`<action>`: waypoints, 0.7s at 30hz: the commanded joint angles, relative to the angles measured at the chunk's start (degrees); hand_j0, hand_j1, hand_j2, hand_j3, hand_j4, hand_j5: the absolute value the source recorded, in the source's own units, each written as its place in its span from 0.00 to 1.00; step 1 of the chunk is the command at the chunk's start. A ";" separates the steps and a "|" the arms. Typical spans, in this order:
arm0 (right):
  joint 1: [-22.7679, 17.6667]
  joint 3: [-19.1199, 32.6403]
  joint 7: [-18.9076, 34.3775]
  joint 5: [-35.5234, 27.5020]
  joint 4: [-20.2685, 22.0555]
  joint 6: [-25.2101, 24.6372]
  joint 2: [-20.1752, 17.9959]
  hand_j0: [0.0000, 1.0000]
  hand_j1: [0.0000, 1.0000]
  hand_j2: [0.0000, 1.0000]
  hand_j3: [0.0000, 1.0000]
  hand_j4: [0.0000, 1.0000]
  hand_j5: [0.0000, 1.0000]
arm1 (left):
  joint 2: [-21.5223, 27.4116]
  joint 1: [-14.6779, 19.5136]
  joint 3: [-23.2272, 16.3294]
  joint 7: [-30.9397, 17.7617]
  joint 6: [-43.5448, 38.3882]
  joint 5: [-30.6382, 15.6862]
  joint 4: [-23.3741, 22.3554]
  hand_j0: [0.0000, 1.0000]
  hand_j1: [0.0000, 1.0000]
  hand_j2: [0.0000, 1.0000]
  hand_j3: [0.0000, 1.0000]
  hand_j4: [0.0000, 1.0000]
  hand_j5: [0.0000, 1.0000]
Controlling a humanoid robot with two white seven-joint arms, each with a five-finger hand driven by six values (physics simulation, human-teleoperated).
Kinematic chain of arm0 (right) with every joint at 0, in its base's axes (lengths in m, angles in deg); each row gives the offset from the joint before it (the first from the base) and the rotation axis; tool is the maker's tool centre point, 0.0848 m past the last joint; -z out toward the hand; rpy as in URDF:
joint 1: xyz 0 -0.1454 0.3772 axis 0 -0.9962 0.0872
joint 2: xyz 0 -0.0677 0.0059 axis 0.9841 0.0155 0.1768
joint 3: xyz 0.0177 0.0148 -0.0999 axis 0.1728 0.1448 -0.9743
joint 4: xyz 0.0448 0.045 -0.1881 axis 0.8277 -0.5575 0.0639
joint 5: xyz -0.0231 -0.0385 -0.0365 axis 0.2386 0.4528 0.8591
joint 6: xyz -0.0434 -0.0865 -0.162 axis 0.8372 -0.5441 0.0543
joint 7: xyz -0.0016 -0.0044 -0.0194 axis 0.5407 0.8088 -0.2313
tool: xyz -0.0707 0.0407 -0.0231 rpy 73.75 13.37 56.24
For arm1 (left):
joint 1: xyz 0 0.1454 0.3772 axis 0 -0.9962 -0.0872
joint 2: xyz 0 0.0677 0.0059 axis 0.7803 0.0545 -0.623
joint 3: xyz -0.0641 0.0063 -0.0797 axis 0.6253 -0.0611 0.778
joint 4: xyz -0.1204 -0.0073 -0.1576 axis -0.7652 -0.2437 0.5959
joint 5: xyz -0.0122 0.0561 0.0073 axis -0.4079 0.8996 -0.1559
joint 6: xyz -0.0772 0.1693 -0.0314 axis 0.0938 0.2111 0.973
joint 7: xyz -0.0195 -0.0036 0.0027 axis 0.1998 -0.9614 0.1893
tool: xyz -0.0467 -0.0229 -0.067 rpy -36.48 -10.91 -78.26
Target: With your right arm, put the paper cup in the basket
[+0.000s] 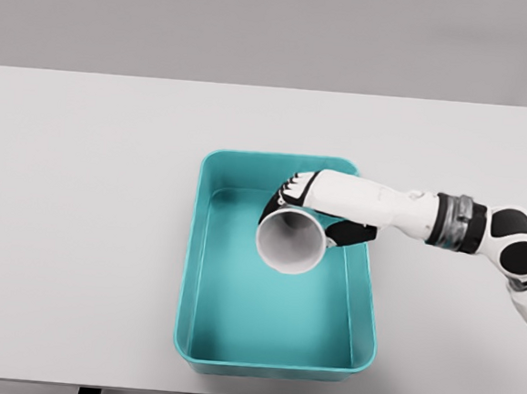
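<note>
Surface: 1 counter (78, 237), flat, matte, pale grey-white, rectangular, spanning nearly the full width of the view; dark supports just visible at the bottom edge. Backdrop: plain grey wall (259, 23), featureless.

Count: 1 basket, 1 paper cup, 1 arm in view, 1 robot hand.

Basket (188, 273): teal, smooth plastic look, rectangular with rounded corners, shallow raised walls, open top; placed near the counter's centre, long axis running front to back.

Paper cup (290, 242): white, tapered cylinder, tilted so the round open mouth faces toward the camera, grey shaded interior visible; located above the basket's upper right portion, within its outline. Contact with the basket floor: cannot tell.

Right arm (480, 228): white glossy shells, black joint segments, 1 metallic grey wrist ring; entering from the right edge, reaching leftward over the basket's right wall.

Right robot hand (310, 203): white with black finger parts, curled around the cup's narrower end, holding the cup from behind and the right side.
</note>
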 commanded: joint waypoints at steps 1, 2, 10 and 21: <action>0.00 -0.87 -0.06 0.84 0.03 -0.21 -0.06 0.47 0.47 0.47 0.47 0.47 0.47 | 0.00 0.00 -0.02 -0.01 0.00 0.00 -0.01 1.00 1.00 1.00 1.00 1.00 1.00; 0.00 -0.87 -0.06 1.28 0.03 -0.21 -0.06 0.48 0.48 0.48 0.48 0.48 0.48 | 0.00 0.00 0.07 -0.01 0.00 0.00 -0.01 1.00 1.00 1.00 1.00 1.00 1.00; 0.00 -0.87 -0.06 1.46 0.03 -0.74 -0.06 0.95 0.95 0.95 0.95 0.95 0.95 | 0.00 0.00 -0.02 -0.01 0.00 0.00 -0.01 1.00 1.00 1.00 1.00 1.00 1.00; 0.09 0.09 -0.06 1.28 0.03 -0.30 -2.17 0.99 0.99 0.99 0.99 0.99 0.99 | 0.00 0.00 -0.02 -0.01 0.00 0.00 -0.01 1.00 1.00 1.00 1.00 1.00 1.00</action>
